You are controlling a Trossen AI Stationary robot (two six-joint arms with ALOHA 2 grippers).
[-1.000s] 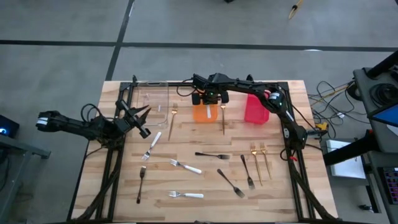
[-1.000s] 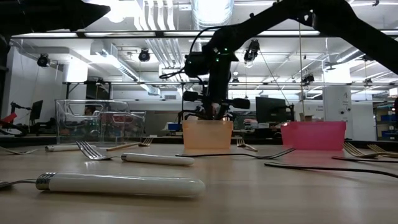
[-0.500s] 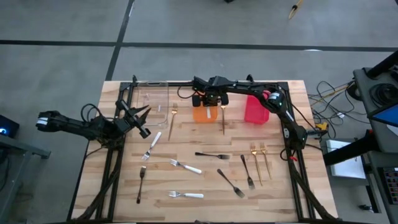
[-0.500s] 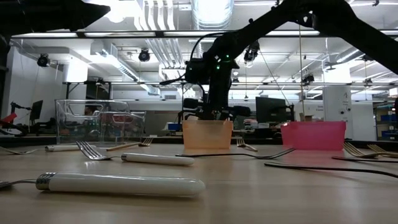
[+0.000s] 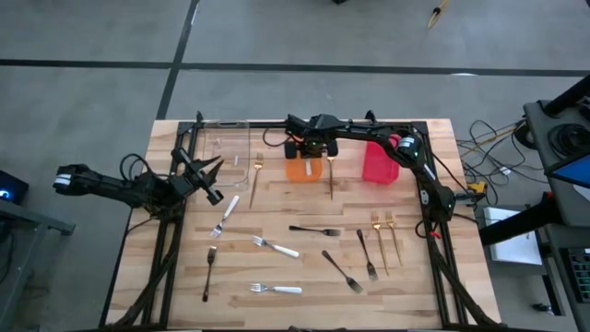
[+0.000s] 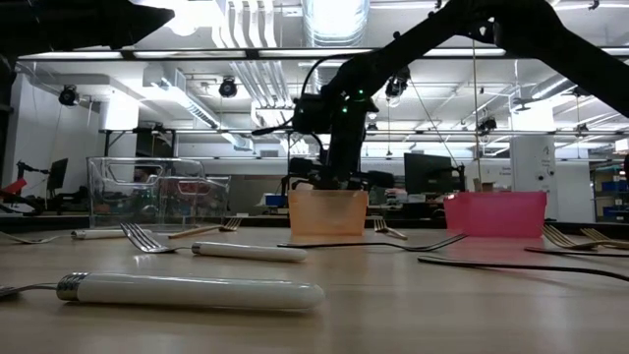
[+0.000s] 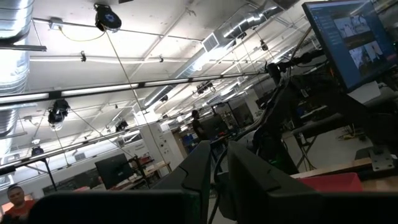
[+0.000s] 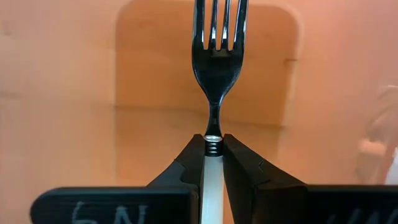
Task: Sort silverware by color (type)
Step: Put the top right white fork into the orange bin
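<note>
My right gripper (image 5: 313, 150) hangs over the orange bin (image 5: 300, 169), shut on a white-handled fork (image 8: 214, 56) whose silver tines point toward the back. The low view shows its fingers at the bin's rim (image 6: 328, 194). Other silverware lies flat on the wooden table: white-handled forks (image 5: 277, 247), dark forks (image 5: 342, 271) and gold forks (image 5: 385, 240). My left gripper (image 5: 210, 180) waits raised at the table's left side, shut, with nothing between its fingers (image 7: 217, 168). My right gripper pinches the fork's white handle (image 8: 212, 163) between its two fingers, just behind the metal collar where the neck begins. The fingers come steeply from above and stand crosswise to the fork. The fork lies about level between their tips, inside the orange bin.
A clear bin (image 5: 229, 148) stands at the far left and a red bin (image 5: 378, 161) to the right of the orange one. Gold forks (image 5: 256, 180) (image 5: 331, 180) lie on either side of the orange bin. Black frame legs run along both table sides.
My right gripper has sunk a little toward the orange bin, carrying the white-handled fork down with it, still shut and not turned.
</note>
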